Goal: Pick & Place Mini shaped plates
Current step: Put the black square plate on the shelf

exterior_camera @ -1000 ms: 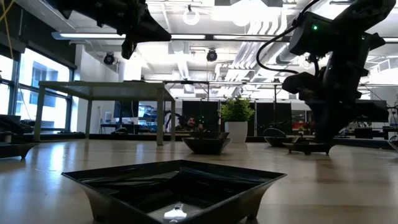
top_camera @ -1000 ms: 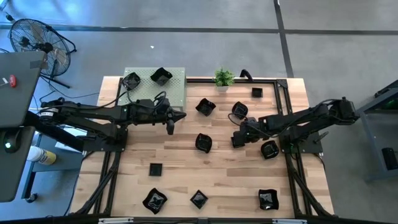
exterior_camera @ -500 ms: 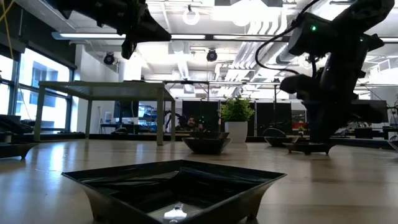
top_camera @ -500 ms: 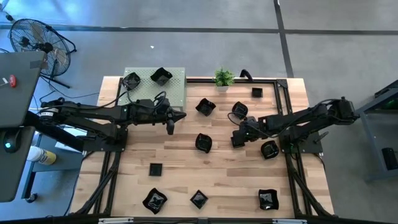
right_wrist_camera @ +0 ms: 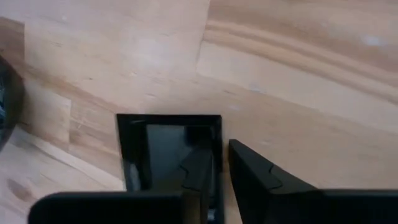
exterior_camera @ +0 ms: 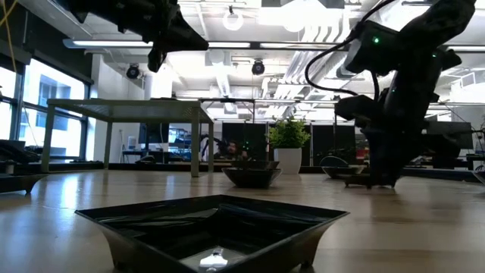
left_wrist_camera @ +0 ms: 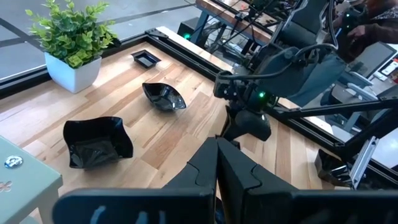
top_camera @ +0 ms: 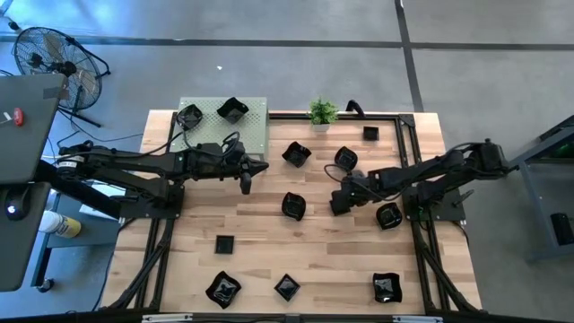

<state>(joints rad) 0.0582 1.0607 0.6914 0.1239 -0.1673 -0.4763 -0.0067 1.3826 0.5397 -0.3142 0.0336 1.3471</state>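
At the upper left of the high view, a pale green raised stand carries two mini shaped plates. Just below it, the left gripper hangs above bare wood left of centre, its fingers pressed together and holding nothing. More black dishes lie scattered across the wooden table: three along the bottom edge, one at centre. A potted plant stands at the top middle. Right of centre, the right gripper is down at the table, its fingers slightly apart, straddling one rim of a small square plate that sits flat on the wood.
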